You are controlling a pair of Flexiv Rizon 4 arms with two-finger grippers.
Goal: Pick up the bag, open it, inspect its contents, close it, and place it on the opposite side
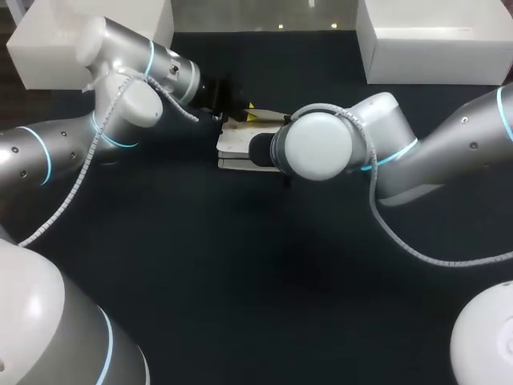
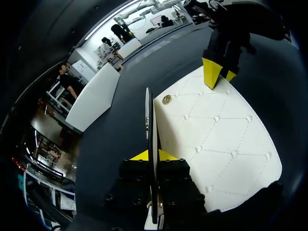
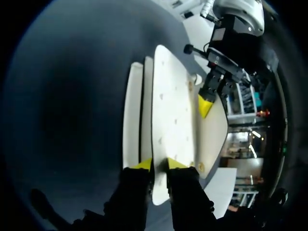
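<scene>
Bag [image 2: 216, 139], one, white and quilted, in two pairs of jaws

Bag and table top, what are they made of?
Bag: likely faux leather, white, smooth matte, diamond quilting with stitched dimples; snap looks like brass-toned metal. Table: dark, matte, probably cloth or a mat, no glare.

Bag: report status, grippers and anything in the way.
Left gripper shut on the raised flap of the bag. Right gripper shut on its other end. White boxes at far corners, well apart.
</scene>
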